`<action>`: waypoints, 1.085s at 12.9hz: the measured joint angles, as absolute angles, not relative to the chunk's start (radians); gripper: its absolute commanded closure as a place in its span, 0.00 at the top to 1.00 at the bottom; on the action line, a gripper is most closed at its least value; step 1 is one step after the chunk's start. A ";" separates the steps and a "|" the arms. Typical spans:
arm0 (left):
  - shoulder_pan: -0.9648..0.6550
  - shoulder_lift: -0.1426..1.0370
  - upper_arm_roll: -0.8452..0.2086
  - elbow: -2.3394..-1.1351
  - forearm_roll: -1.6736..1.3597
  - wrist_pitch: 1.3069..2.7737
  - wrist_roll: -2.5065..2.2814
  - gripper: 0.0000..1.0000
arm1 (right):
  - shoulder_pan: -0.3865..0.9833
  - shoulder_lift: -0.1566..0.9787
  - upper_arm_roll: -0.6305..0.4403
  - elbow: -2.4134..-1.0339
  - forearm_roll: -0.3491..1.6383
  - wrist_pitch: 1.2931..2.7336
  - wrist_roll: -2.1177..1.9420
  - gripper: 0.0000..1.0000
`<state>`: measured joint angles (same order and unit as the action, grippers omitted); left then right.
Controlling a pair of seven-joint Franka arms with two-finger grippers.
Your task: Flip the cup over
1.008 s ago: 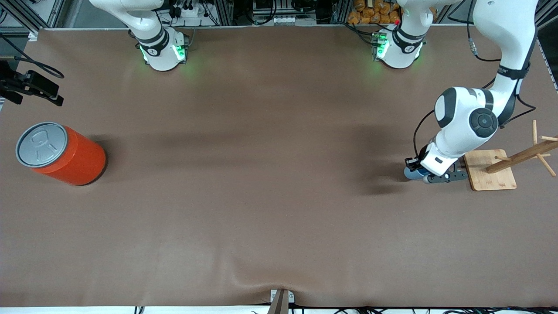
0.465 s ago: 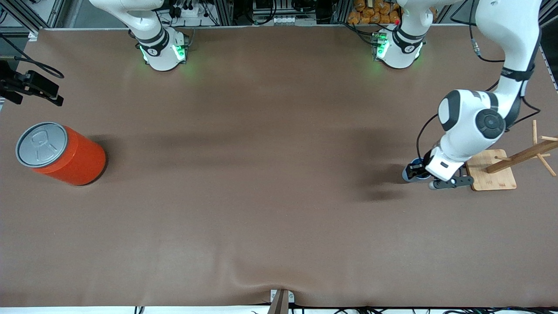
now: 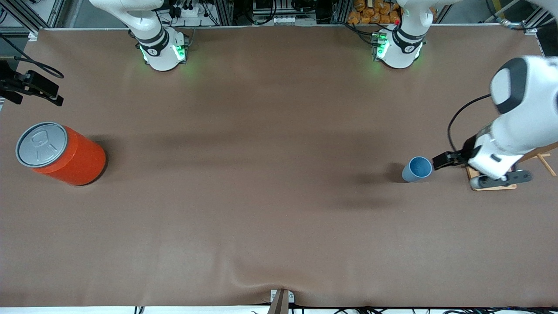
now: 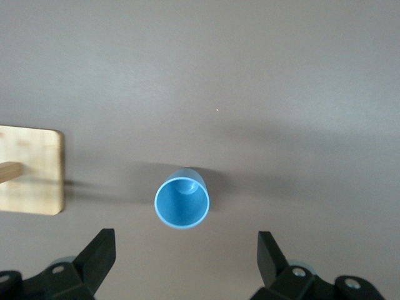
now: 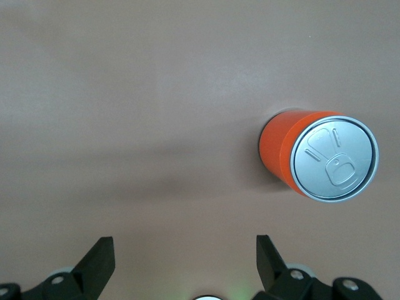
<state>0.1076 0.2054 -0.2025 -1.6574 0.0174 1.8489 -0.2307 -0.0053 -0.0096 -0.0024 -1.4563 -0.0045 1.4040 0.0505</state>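
The small light-blue cup (image 3: pixel 417 169) stands upright on the brown table, mouth up, near the left arm's end. Its darker blue inside shows in the left wrist view (image 4: pixel 182 204). My left gripper (image 3: pixel 447 161) is open and empty, raised beside the cup, toward the wooden stand. In its wrist view the left gripper (image 4: pixel 185 256) has its fingers spread wide, apart from the cup. My right gripper (image 5: pixel 184 259) is open and empty above bare table beside the red canister (image 5: pixel 322 156), and it waits.
The large orange-red canister (image 3: pixel 61 152) with a grey lid stands at the right arm's end. A wooden peg stand on a square base (image 3: pixel 488 172) sits beside the cup at the left arm's end, partly under the left arm, and shows in the left wrist view (image 4: pixel 31 169).
My left gripper let go of the cup, opened, and drew up and away toward the wooden stand. The cup now stands free, mouth up.
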 measured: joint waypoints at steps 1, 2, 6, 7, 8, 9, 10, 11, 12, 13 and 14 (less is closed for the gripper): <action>0.109 0.203 -0.200 -1.607 0.018 1.804 -0.230 1.00 | -0.005 -0.010 -0.003 -1.456 -0.004 1.404 0.050 1.00; 0.111 0.200 -0.198 -1.564 0.018 1.758 -0.229 1.00 | -0.005 -0.010 -0.003 -1.456 -0.004 1.404 0.050 1.00; 0.110 0.131 -0.200 -1.499 0.018 1.622 -0.229 1.00 | -0.005 -0.009 -0.003 -1.456 -0.004 1.404 0.050 1.00; 0.109 0.111 -0.204 -1.499 0.018 1.592 -0.230 1.00 | -0.005 -0.009 -0.003 -1.456 -0.004 1.404 0.050 1.00; 0.106 0.094 -0.210 -1.499 0.018 1.571 -0.230 1.00 | -0.005 -0.009 -0.004 -1.456 -0.004 1.404 0.050 1.00; 0.104 0.079 -0.219 -1.499 0.018 1.562 -0.231 1.00 | -0.005 -0.009 -0.004 -1.456 -0.004 1.404 0.050 1.00; 0.103 0.067 -0.225 -1.500 0.018 1.558 -0.233 1.00 | -0.005 -0.009 -0.004 -1.456 -0.004 1.404 0.050 1.00; 0.103 0.060 -0.228 -1.500 0.018 1.556 -0.233 1.00 | -0.005 -0.009 -0.004 -1.456 -0.004 1.404 0.050 1.00; 0.104 0.057 -0.229 -1.501 0.018 1.555 -0.233 1.00 | -0.005 -0.009 -0.004 -1.456 -0.004 1.404 0.050 1.00; 0.105 0.057 -0.229 -1.502 0.018 1.555 -0.233 1.00 | -0.005 -0.009 -0.004 -1.456 -0.004 1.404 0.050 1.00; 0.106 0.057 -0.228 -1.503 0.018 1.555 -0.232 1.00 | -0.005 -0.009 -0.004 -1.456 -0.004 1.404 0.050 1.00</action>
